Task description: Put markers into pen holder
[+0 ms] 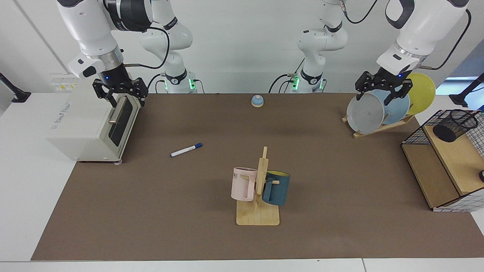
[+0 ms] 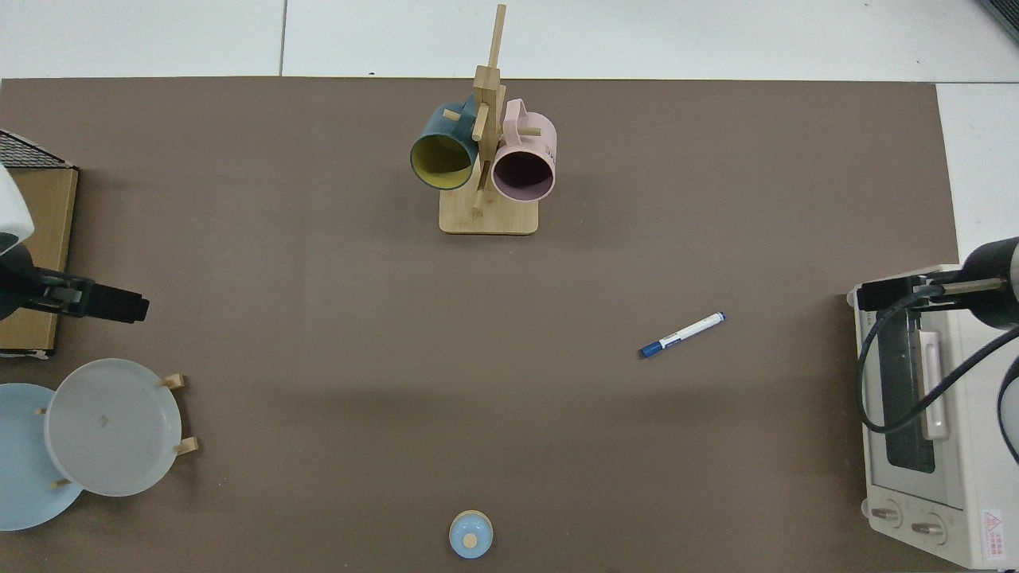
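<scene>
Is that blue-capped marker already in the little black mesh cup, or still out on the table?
Out. The marker lies flat on the brown mat, apart from the pen holder, which sits on the wooden shelf box.

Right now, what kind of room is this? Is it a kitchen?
Probably a robot lab set up like a kitchen corner. Two robot arms stand behind a table holding a toaster oven, a rack of plates and a mug stand.

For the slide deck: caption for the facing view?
Marker lies untouched on the mat; both open claws hover apart.
</scene>
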Robot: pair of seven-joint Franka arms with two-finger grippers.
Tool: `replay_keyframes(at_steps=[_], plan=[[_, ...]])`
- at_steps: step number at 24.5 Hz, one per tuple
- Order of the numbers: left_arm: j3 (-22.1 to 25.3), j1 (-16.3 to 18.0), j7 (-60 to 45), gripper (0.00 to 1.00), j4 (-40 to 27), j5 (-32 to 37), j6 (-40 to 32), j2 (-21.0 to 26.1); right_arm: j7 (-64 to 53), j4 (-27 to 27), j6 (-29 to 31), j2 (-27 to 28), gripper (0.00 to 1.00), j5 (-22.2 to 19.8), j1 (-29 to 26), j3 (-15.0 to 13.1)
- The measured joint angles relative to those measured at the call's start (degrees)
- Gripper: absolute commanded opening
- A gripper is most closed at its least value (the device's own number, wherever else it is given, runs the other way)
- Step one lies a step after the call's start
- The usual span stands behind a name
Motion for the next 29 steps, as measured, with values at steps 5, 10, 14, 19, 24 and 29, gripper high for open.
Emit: replay_keyframes(at_steps=[5, 10, 14, 19, 24, 29], plan=[[-0.4, 0.0, 0.0, 1.00, -0.1, 1.7, 0.4, 0.0, 0.0, -0.3, 0.0, 0.0, 1.00, 0.0, 0.0, 0.0], [-0.7, -0.1, -0.2, 1.00, -0.2, 2.2, 1.4, 0.0, 0.0, -0.5, 0.0, 0.0, 1.00, 0.0, 0.0, 0.0], [-0.2, -0.2, -0.7, 1.00, -0.3, 2.3, 2.7, 0.2, 0.0, -0.5, 0.0, 0.0, 1.00, 0.0, 0.0, 0.0], [3.7, -2.5, -0.7, 1.00, -0.3, 2.3, 4.0, 1.0, 0.1, -0.5, 1.9, 0.0, 1.00, 0.0, 0.0, -0.1], [4.4, -3.1, -0.7, 1.00, -0.3, 2.3, 4.2, 1.1, 5.2, -2.0, 4.8, 0.1, 1.00, 0.0, 0.0, -0.1], [4.4, -3.4, -0.7, 1.00, -0.3, 2.3, 4.2, 1.1, 18.3, -4.1, 8.6, 1.3, 1.00, 0.0, 0.2, 0.1]])
